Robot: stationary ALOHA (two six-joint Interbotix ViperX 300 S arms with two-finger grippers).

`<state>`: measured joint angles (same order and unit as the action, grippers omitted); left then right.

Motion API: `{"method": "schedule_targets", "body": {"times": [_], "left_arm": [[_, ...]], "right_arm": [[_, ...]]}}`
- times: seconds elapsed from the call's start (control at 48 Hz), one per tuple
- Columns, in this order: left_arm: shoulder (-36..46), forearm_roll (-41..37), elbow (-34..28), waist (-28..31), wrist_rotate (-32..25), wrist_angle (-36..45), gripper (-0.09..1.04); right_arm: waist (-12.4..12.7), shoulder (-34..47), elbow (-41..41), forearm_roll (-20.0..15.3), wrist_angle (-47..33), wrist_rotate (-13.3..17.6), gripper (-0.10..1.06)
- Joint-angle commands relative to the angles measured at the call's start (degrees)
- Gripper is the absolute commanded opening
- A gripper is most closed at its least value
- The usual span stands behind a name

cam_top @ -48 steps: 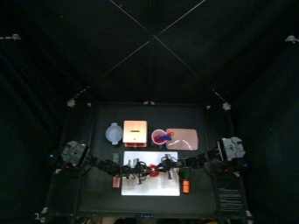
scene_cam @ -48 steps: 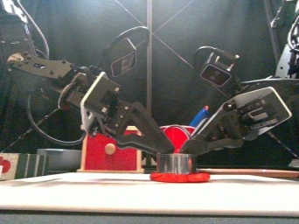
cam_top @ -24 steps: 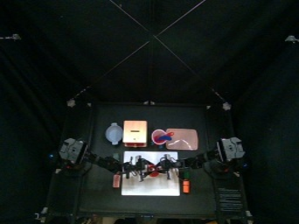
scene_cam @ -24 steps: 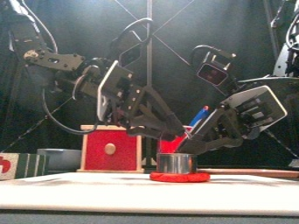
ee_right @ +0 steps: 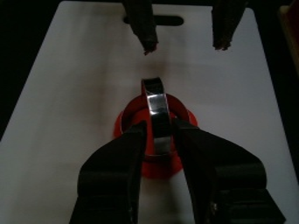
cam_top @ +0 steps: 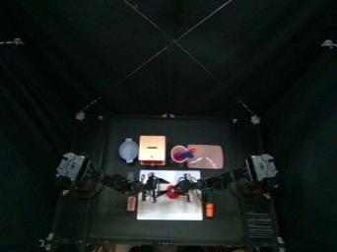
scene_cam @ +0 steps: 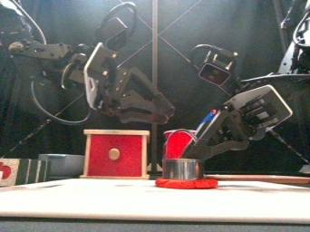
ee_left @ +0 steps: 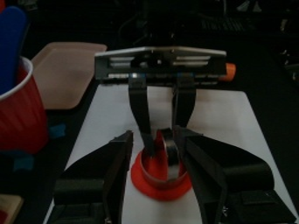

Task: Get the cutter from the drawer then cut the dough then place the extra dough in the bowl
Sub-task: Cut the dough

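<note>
The round metal cutter [scene_cam: 182, 169] stands on the flat red dough [scene_cam: 186, 183], which lies on the white cutting board [scene_cam: 72, 195]. My right gripper [scene_cam: 195, 152] reaches down from the right and is shut on the cutter [ee_right: 156, 103]. Red dough [ee_right: 131, 144] shows under it in the right wrist view. My left gripper [scene_cam: 179, 120] hangs open above and to the left of the cutter, touching nothing. In the left wrist view its jaws stand wide apart, with the cutter [ee_left: 170, 149] and dough [ee_left: 149, 179] far beyond them.
Behind the board stand the wooden box with a red drawer front [scene_cam: 116, 154], the blue-grey bowl [scene_cam: 58, 165] left of it, and a red cup [scene_cam: 179, 143] holding a blue knife [scene_cam: 208, 118]. The cup stands beside the pink tray [cam_top: 208, 157]. A small orange thing [cam_top: 208, 208] lies by the board's right edge.
My left gripper has let go at the cutter and risen up and to the left. The right gripper has stayed low on the cutter.
</note>
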<state>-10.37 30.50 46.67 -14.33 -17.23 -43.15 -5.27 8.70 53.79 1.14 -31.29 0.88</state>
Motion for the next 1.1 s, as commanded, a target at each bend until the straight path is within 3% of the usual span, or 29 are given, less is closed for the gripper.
{"method": "schedule_targets", "body": {"times": [0.021,0.271,0.5,1.104], "left_arm": [[1.32,1.32,0.62,-0.88,0.00,-0.62,0.78],[-1.14,3.96,1.14,-1.41,0.00,-0.18,0.69],[-5.89,4.04,-0.70,-1.49,0.09,3.34,0.63],[-7.91,4.04,-2.81,-1.05,0.00,4.57,0.60]], "right_arm": [[0.18,-3.52,-1.58,1.14,3.87,0.00,0.71],[0.35,-7.56,-5.63,3.08,17.23,0.00,0.70],[0.79,-8.26,-9.93,6.42,24.70,0.26,0.71],[0.70,-7.47,-12.39,7.03,27.95,0.79,0.70]]}}
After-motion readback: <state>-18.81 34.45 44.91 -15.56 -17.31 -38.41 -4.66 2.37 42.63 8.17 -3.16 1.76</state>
